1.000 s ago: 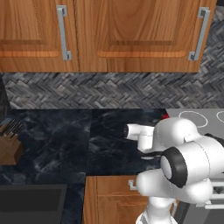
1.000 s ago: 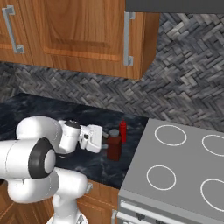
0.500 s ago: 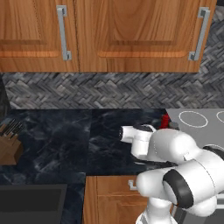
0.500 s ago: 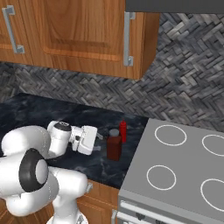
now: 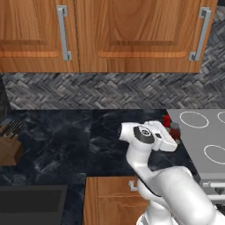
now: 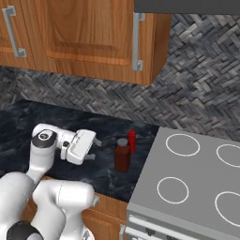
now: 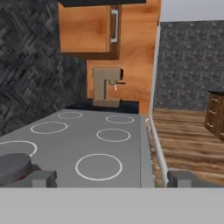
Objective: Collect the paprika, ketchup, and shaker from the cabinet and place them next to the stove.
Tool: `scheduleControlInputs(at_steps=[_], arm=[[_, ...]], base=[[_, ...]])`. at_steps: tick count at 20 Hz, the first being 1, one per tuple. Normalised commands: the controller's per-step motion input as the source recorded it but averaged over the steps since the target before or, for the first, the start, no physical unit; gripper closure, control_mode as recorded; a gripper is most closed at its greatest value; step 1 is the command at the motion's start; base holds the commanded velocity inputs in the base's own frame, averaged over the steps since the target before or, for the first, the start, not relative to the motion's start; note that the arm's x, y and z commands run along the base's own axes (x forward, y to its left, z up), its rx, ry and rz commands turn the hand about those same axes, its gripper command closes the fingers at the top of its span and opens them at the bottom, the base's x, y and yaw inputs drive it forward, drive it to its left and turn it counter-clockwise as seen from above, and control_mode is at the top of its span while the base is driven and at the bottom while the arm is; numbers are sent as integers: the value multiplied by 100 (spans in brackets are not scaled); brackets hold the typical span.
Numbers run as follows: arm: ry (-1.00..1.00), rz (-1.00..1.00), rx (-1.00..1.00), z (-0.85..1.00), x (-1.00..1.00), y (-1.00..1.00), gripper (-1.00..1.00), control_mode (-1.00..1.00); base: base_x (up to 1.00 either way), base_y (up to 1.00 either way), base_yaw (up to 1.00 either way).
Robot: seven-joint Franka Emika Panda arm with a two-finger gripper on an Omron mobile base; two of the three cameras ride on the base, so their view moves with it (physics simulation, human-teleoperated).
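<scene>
The paprika (image 6: 123,155), a squat red-brown jar with a dark lid, stands on the black counter just left of the stove (image 6: 192,187). Right behind it stands the ketchup (image 6: 132,140), a slim red bottle. My gripper (image 6: 93,149) hovers level with the jar a short way to its left, open and empty, fingers pointing at it. From the left base I see the gripper (image 5: 172,141) just in front of the paprika (image 5: 175,130) and ketchup (image 5: 166,119). In the hand view the paprika's lid (image 7: 13,167) sits at the lower left beside the open gripper (image 7: 111,178). The shaker is out of view.
Closed wooden wall cupboards (image 5: 132,35) hang above the counter (image 5: 57,145). A knife block (image 5: 9,147) stands at the far left, above a sink (image 5: 30,204). Beyond the stove (image 7: 100,140) a coffee machine (image 7: 106,87) stands on the far counter.
The arm has folded lower and its elbow has swung round. The hand has drawn a little back to the left from the jar. Jar and bottle have not moved.
</scene>
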Motion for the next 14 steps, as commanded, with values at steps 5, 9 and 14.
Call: scheduleControlInputs(at_steps=[5, 9, 14], arm=[[0, 0, -8, 100, -79, 8, -100, -100], [0, 0, -7, 100, -80, 0, -100, -100], [0, 0, -2, 100, -83, -2, -100, -100]], base=[[0, 0, 0], [0, 0, 0], [0, 0, 0]])
